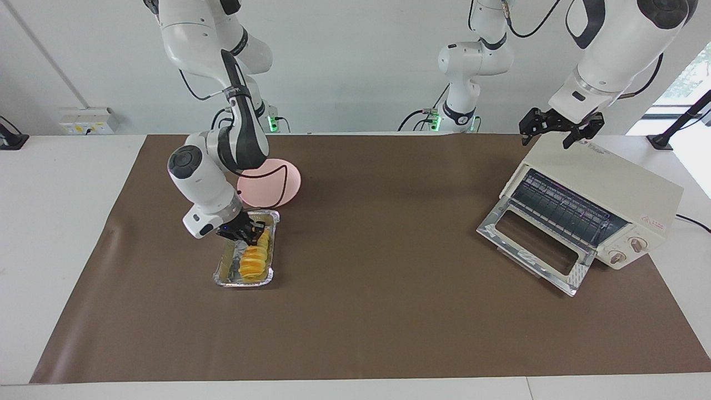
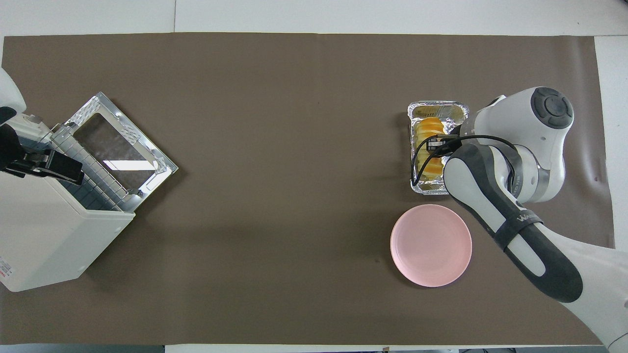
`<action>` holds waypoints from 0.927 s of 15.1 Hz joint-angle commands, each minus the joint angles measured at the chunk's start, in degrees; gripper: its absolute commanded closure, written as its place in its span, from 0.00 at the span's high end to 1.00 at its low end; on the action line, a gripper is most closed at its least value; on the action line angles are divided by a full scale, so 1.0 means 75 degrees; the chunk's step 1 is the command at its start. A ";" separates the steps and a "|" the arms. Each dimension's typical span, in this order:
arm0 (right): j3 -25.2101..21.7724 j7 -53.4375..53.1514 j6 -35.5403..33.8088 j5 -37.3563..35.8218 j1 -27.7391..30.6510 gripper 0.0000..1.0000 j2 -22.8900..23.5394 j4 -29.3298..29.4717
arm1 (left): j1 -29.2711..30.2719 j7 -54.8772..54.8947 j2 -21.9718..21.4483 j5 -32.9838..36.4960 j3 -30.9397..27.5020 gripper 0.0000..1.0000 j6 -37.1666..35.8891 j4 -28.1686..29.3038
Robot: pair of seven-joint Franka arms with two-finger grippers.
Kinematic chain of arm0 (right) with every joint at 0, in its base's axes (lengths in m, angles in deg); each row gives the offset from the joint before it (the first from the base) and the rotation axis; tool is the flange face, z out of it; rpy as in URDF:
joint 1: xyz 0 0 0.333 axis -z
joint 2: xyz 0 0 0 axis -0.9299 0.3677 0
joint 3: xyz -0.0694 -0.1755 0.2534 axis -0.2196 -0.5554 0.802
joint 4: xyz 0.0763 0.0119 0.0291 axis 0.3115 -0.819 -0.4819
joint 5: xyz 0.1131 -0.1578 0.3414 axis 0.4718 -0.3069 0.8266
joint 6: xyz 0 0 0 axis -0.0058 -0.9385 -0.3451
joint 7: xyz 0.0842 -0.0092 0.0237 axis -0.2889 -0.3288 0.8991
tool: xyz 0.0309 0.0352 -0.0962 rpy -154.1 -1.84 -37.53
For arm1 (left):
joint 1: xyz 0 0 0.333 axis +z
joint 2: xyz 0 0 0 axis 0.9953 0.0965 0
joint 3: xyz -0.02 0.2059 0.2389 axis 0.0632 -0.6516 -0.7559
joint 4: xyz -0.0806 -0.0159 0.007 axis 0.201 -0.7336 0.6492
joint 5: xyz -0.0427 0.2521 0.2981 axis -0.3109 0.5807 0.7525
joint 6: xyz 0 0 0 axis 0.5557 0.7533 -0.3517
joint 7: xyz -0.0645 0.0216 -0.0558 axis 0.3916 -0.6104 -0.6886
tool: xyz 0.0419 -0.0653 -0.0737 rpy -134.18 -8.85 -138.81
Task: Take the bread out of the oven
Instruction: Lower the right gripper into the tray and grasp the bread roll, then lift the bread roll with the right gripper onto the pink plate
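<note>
The bread is lying in the foil tray, just beside the pink plate, with the right pincer closing on its middle. The oven is standing open-doored, well apart, its rack bare, and the left pincer is hovering over its top, spread wide and holding nothing.

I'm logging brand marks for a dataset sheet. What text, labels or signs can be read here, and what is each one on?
Top of the oven, near the left gripper: dark printed lettering, too blurred to read.
Oven front above the knobs: small red mark, unreadable.
Oven edge in the overhead view: red label, too small to read.
Right arm's forearm: small white lettering, not legible.
Nothing else carries text.
</note>
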 commanded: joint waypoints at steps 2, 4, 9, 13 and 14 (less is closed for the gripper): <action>0.0044 -0.0102 -0.1303 0.0091 0.0071 0.00 -0.0284 0.0886 | 0.0069 0.0058 -0.0146 0.0124 0.0051 1.00 0.0075 0.0118; 0.0044 -0.0102 -0.2042 0.0091 0.0071 0.00 -0.0634 0.1088 | 0.0069 0.0058 -0.0146 0.0124 0.0051 1.00 0.0075 0.0118; 0.0055 -0.0102 -0.3499 0.0091 -0.0022 0.00 -0.2121 -0.0150 | 0.0069 0.0047 -0.0146 0.0124 0.0051 1.00 0.0075 0.0118; 0.0055 -0.0114 -0.3745 0.0195 -0.0198 0.00 -0.3504 -0.2036 | 0.0069 0.0058 -0.0146 0.0124 0.0051 1.00 0.0075 0.0118; 0.0055 -0.0068 -0.3675 0.0417 -0.0198 0.00 -0.3797 -0.2517 | 0.0069 0.0058 -0.0146 0.0124 0.0051 1.00 0.0075 0.0118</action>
